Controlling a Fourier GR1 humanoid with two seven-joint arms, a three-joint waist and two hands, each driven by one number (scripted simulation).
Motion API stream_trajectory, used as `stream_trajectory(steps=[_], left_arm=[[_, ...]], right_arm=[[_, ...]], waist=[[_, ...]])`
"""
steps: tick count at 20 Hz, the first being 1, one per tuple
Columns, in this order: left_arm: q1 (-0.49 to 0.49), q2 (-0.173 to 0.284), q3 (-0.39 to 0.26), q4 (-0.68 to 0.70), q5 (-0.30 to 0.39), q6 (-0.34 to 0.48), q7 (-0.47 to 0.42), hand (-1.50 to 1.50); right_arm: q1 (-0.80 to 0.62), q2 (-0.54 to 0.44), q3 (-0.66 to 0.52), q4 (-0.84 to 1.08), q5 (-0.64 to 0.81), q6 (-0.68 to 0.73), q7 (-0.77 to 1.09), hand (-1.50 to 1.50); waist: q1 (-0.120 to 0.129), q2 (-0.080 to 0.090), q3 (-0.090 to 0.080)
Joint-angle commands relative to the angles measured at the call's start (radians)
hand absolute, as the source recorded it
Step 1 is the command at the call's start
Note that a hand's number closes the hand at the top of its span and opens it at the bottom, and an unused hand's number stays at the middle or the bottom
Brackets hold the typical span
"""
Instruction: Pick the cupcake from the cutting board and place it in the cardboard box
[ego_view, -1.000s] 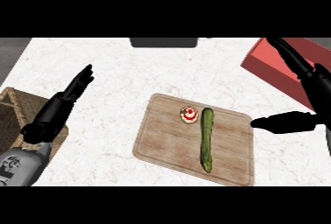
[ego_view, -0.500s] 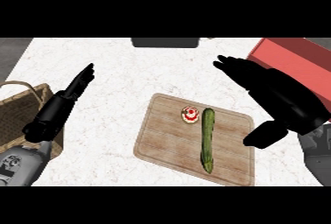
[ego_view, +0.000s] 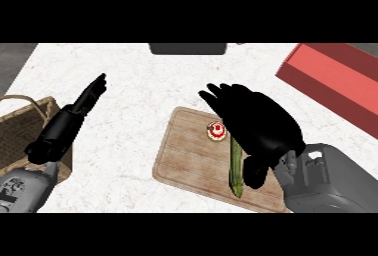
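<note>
A: Nearest the lower edge, what shows?

B: The right hand (ego_view: 258, 127) on its grey forearm, above the wooden cutting board (ego_view: 188, 157), fingers spread and fairly straight, holding nothing. It covers the upper part of a long green vegetable (ego_view: 236, 175) that lies along the board, its long axis running near to far, its near tip toward the board's lower edge.

A: And the cupcake?

B: The cupcake (ego_view: 216, 131) sits on the board's far part, just beside the vegetable's far end, seen from above as a small round top of red and white. Round as it is, no pointing direction can be told. The right hand's fingers reach past its far side, with the palm on its right.

A: The left side?

B: The left hand (ego_view: 77, 112) rests open, fingers straight and together, beside a wicker basket (ego_view: 22, 125).

A: Farther back?

B: A red box (ego_view: 336, 80) at far right and a dark object (ego_view: 187, 48) at the counter's far edge
</note>
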Motion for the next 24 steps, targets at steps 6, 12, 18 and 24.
stream_trajectory(steps=[6, 12, 18, 24], left_arm=[[-0.001, -0.038, 0.028, -0.018, -0.022, -0.04, 0.046, 0.0], [0.035, -0.041, 0.065, 0.053, -0.058, -0.049, -0.056, 0.0], [0.032, -0.092, 0.059, -0.067, -0.095, -0.046, 0.064, 0.0], [0.013, -0.087, 0.113, -0.019, -0.095, -0.096, 0.052, 0.0]], right_arm=[[-0.03, 0.153, -0.01, 0.13, 0.051, 0.089, 0.103, -1.5], [0.044, 0.197, 0.084, 0.08, 0.16, 0.07, 0.175, -1.5], [0.084, 0.235, 0.069, 0.201, 0.312, -0.005, 0.028, -1.5], [0.034, 0.235, -0.009, 0.241, 0.346, 0.101, 0.018, -1.5]], waist=[[-0.005, 0.003, -0.001], [-0.012, 0.003, -0.002], [-0.004, 0.003, -0.001], [-0.008, 0.003, -0.001]])
